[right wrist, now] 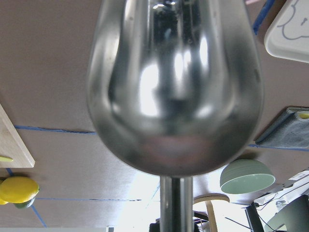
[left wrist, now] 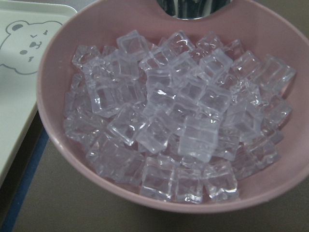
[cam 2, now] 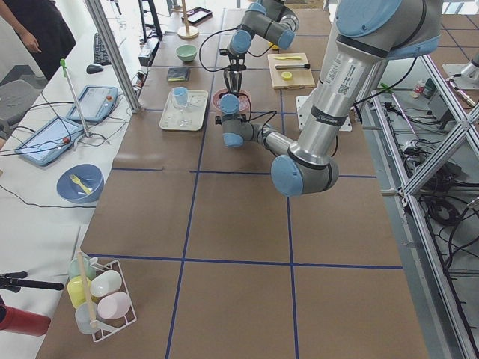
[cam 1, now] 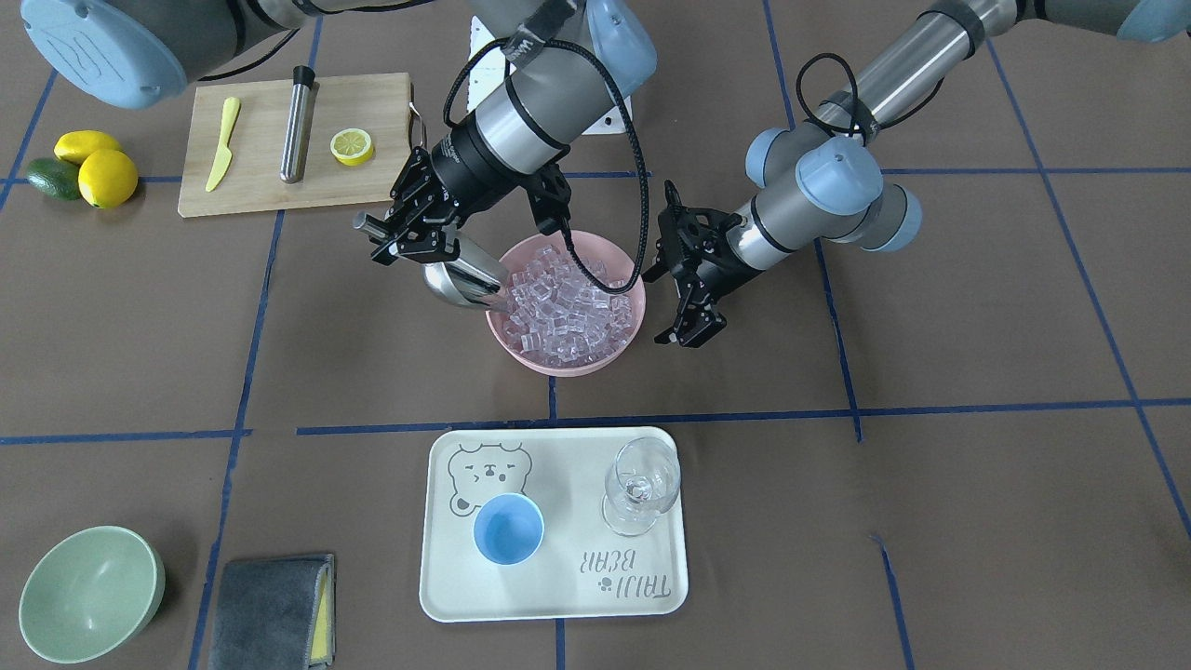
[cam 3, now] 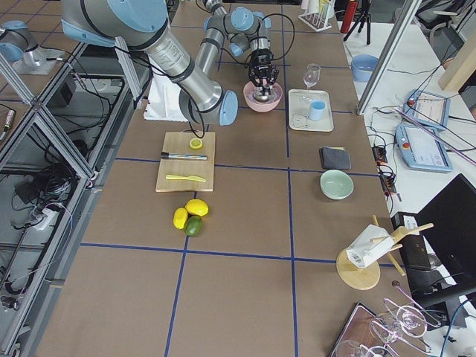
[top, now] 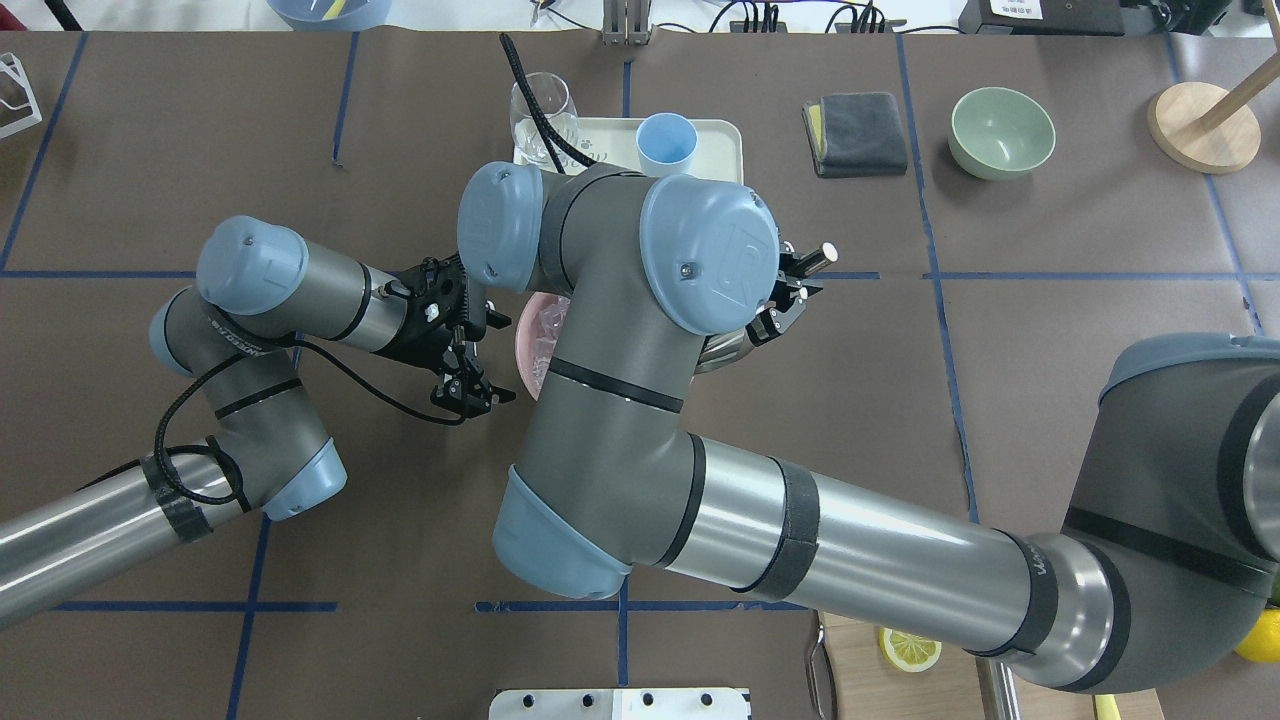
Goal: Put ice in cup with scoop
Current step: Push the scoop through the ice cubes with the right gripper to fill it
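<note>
Fingers of my right gripper (cam 1: 407, 234) are clenched on the scoop (cam 1: 462, 279) by its rod handle. Its lip sits at the pink bowl (cam 1: 558, 365) rim, at the edge of the ice (cam 1: 568, 302). This looks like the loading step. Next I must dig under cubes, then carry them level to the cup (cam 1: 508, 529) on the tray (cam 1: 558, 596), well apart. My left gripper (cam 1: 672, 302) hangs released beside the bowl.
</note>
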Robot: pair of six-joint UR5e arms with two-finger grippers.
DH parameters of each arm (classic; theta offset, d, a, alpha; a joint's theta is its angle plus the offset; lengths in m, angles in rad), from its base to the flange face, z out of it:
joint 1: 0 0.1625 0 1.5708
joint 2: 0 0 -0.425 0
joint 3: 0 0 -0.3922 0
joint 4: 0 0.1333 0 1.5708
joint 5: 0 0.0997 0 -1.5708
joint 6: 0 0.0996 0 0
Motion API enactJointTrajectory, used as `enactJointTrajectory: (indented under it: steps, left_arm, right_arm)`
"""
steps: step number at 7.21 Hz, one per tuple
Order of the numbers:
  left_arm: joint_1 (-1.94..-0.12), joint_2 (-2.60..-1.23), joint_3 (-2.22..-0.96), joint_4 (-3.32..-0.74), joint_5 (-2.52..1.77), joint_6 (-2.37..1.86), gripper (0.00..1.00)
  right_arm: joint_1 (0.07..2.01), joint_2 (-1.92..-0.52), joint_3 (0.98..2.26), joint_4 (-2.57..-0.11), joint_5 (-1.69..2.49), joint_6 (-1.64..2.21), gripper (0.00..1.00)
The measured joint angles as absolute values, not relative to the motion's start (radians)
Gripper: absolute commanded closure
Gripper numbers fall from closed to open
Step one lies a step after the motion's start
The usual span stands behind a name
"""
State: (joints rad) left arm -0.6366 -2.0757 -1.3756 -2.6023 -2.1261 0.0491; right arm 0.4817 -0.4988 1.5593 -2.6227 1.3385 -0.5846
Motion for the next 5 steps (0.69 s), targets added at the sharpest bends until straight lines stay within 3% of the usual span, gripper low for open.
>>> enactJointTrajectory:
  steps: [5]
  left_arm:
    - [-0.635,-2.078,-1.368,-2.645,-2.128,0.024,0.00]
  right_arm:
    - [0.449,-0.464,1.474,-2.586,1.324,-0.568,1.00]
